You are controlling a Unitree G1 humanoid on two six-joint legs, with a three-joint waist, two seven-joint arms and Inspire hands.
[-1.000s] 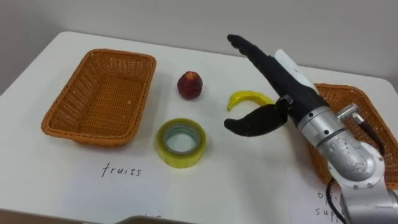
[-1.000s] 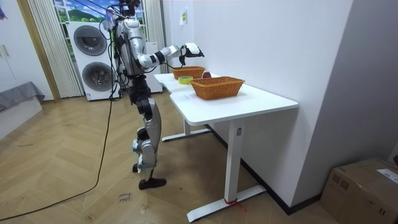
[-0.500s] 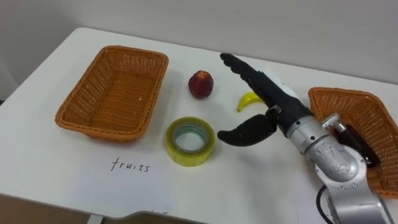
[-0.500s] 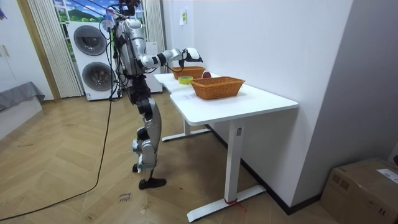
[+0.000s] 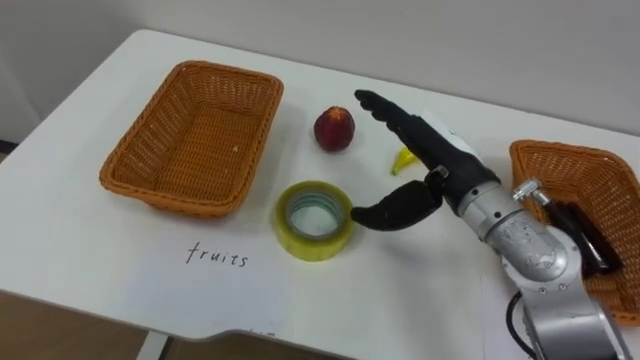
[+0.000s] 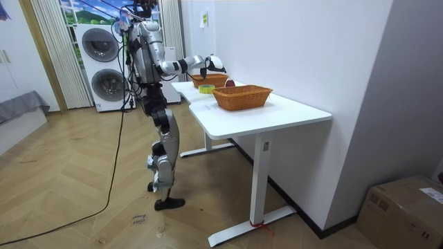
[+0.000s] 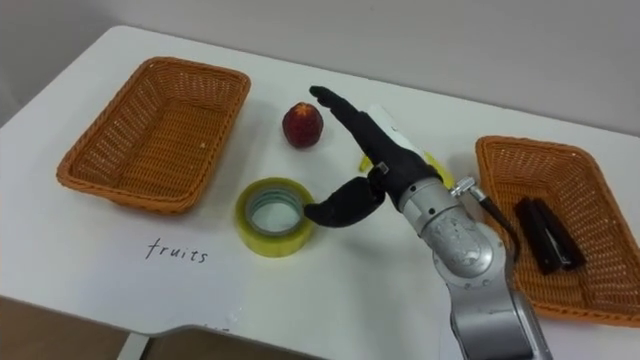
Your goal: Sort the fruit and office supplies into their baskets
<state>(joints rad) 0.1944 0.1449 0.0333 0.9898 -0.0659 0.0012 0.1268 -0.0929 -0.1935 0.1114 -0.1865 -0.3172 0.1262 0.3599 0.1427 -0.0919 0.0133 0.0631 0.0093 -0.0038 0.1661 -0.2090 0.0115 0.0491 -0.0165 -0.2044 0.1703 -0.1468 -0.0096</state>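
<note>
My right hand hovers open over the white table, fingers stretched toward the red apple and thumb spread toward the yellow tape roll. It holds nothing. The yellow banana lies mostly hidden behind the hand. The empty wicker basket above the written word "fruits" sits at the left. A second wicker basket at the right holds a black object. In the room view the robot stands at the table's end with its right hand over it.
The table's front edge runs close below the tape and the written label. A wall rises right behind the table's far edge. In the room view washing machines stand behind the robot.
My right hand has dropped lower and drawn nearer the tape roll, covering more of the banana. The whole eye view has shifted right and up, so the camera moved.
</note>
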